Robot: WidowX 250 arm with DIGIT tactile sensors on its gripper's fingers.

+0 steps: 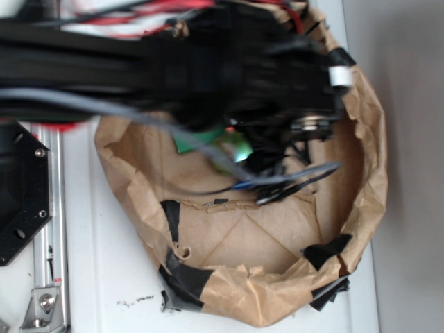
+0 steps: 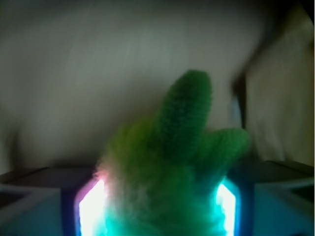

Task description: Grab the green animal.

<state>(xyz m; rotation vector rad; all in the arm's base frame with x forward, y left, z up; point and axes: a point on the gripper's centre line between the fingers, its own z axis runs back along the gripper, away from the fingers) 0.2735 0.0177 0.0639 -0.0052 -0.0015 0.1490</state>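
Observation:
In the wrist view the fuzzy green animal (image 2: 167,182) fills the space between my two glowing finger pads (image 2: 91,209), its two ears pointing up and away. My gripper (image 2: 157,211) is shut on it, pads pressed against both sides of its body. In the exterior view the black arm and gripper (image 1: 243,149) hang over the brown paper basin (image 1: 257,305); only a bit of lit green shows under them (image 1: 239,147), next to a flat green piece (image 1: 191,142). Most of the toy is hidden by the arm.
The crumpled brown paper basin has raised walls patched with black tape (image 1: 184,277). Loose cables (image 1: 291,180) hang from the arm into it. A metal rail (image 1: 48,277) and a black bracket (image 1: 21,187) lie at the left on the white table.

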